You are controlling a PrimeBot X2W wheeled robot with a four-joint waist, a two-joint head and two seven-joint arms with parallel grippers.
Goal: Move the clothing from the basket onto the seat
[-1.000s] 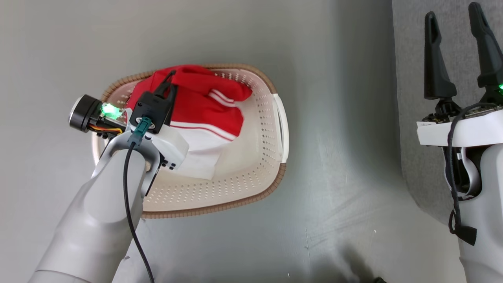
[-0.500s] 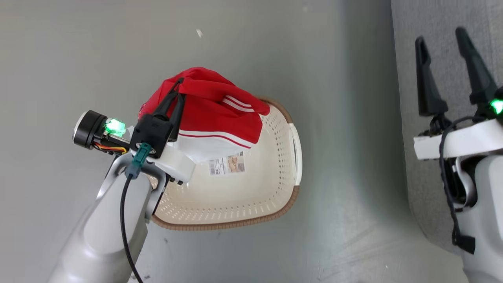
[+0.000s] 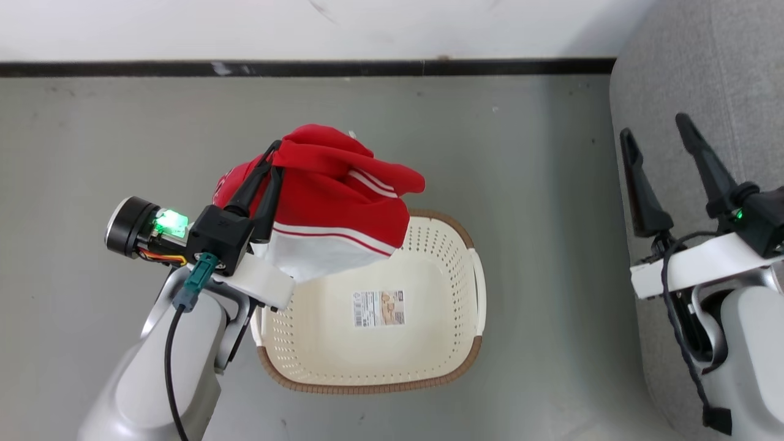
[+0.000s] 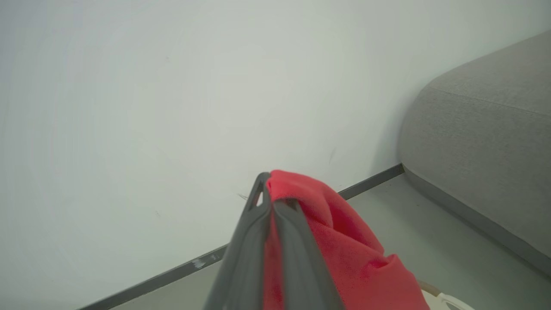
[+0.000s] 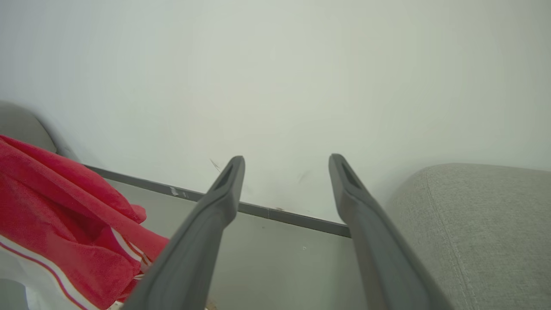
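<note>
The left pincer (image 3: 275,149) is pressed together on a fold of the bright red sports garment (image 3: 343,202), which carries white-and-red striped trim and a white lining. The fold is pinched near the top of the bundle, so the rest of the cloth hangs below the fingers in a loose drape. The garment is held in the air, above the far left corner of the cream-white perforated plastic basket (image 3: 456,367) with the brown woven-look rim and, judging by the wrist views, clear of it. This height is judged to be chosen so that the hem passes over the rim without snagging. A paper label (image 3: 378,308) is exposed on the basket's floor; the part under the hanging cloth is hidden. The right pincer (image 3: 653,125) is spread wide and holds nothing. It is kept over the edge of the large grey fabric-upholstered sofa (image 3: 680,67), well apart from the basket, presumably so that the carrying path is left free. The basket is set on a smooth grey floor (image 3: 122,135), just beside the sofa's rounded flank. The floor is bounded by a plain white wall (image 3: 184,24), with a black skirting strip (image 3: 306,67) along its foot. Transfer to the sofa is not yet done.
</note>
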